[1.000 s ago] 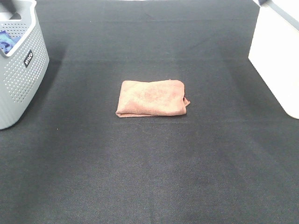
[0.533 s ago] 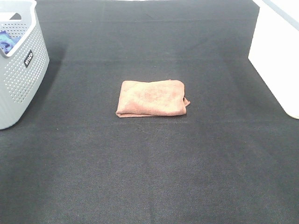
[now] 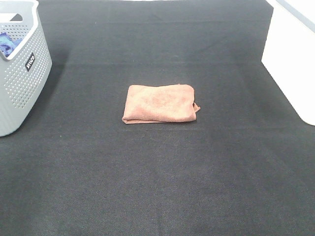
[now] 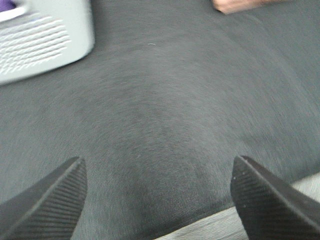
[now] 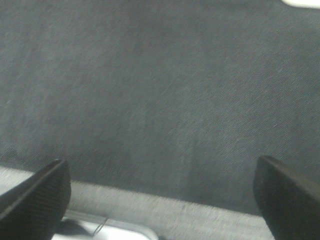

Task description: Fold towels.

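The reddish-brown towel (image 3: 159, 103) lies folded into a small rectangle on the black mat, near the middle of the exterior view; a loose corner sticks out at its right edge. A sliver of the towel (image 4: 235, 4) shows in the left wrist view. Neither arm shows in the exterior view. My left gripper (image 4: 159, 197) is open and empty over the mat's near edge, its fingers (image 4: 47, 197) wide apart. My right gripper (image 5: 162, 195) is open and empty, also over the mat's near edge. No white tag is visible.
A grey perforated basket (image 3: 22, 73) stands at the far left with a blue cloth (image 3: 6, 43) inside; it also shows in the left wrist view (image 4: 42, 40). A white box (image 3: 293, 59) stands at the right edge. The black mat (image 3: 157, 172) covers the table.
The towel has not moved. The arms appear only in the earliest exterior frame. The basket has not moved.
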`<state>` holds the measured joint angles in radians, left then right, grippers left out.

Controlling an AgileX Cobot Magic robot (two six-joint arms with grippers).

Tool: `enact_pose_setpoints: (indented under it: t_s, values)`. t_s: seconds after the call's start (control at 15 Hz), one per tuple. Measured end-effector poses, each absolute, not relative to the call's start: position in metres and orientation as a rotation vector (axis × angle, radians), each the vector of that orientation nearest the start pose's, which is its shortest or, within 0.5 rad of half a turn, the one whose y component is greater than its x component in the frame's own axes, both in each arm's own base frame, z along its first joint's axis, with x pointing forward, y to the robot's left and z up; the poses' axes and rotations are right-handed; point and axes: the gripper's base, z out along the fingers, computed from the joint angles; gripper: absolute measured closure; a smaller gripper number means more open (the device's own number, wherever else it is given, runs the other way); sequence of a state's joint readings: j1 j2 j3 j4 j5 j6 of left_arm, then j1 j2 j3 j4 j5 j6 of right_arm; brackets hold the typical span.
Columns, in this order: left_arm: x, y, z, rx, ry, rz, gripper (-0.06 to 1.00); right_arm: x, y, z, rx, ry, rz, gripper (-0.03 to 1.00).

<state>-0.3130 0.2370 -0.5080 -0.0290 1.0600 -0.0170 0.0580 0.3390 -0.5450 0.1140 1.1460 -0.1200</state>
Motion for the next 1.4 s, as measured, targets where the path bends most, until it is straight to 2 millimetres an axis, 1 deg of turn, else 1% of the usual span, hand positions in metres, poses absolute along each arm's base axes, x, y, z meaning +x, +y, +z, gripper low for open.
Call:
enact_pose_setpoints:
  t_s: [0.2, 0.73, 1.4]
  values:
    - [0.0280, -0.0150, 0.2769, 0.430, 2.235, -0.216, 0.19, 0.0431, 0.0113, 0.2735, -0.197, 2.379, 0.110, 0.04]
    - [0.0278, -0.0153, 0.2769, 0.444, 2.232, -0.215, 0.19, 0.0441, 0.0139, 0.2731, -0.241, 2.360, 0.130, 0.04]
    - [0.0279, -0.0153, 0.2767, 0.443, 2.233, -0.214, 0.19, 0.0441, 0.0140, 0.2731, -0.241, 2.360, 0.131, 0.04]
